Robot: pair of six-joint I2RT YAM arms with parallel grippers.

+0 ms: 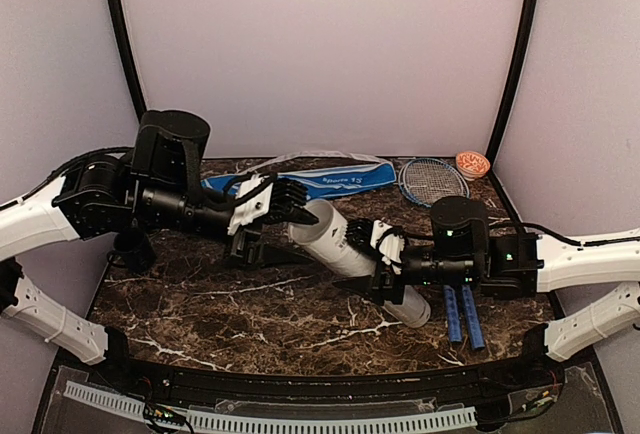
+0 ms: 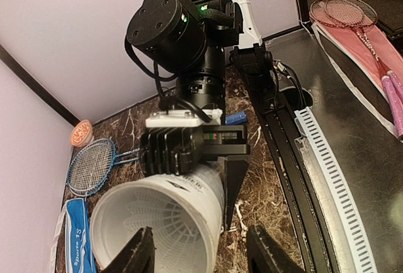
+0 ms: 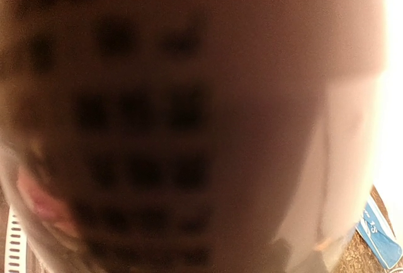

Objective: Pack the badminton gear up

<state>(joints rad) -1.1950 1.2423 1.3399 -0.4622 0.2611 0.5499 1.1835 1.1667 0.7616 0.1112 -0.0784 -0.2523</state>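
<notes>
The long white tube [image 1: 345, 249] is held tilted above the middle of the table. My right gripper [image 1: 385, 269] is shut on its lower part, and one finger [image 2: 234, 185] shows beside the tube wall. The right wrist view is filled by the blurred tube [image 3: 189, 128]. The tube's open mouth [image 2: 101, 222] faces my left gripper [image 2: 201, 248], which stands open with the rim between its fingers. A white plastic-mesh shuttlecock [image 2: 154, 219] sits inside the tube. Two blue-handled rackets [image 1: 432, 179] lie at the back right, and the blue cover [image 1: 330, 182] lies behind the tube.
A small orange-patterned bowl [image 1: 472, 163] sits in the far right corner beside the racket heads. The racket handles [image 1: 460, 314] reach toward the near edge under my right arm. A slotted white cable track [image 1: 300, 419] runs along the table's front. Purple walls close in three sides.
</notes>
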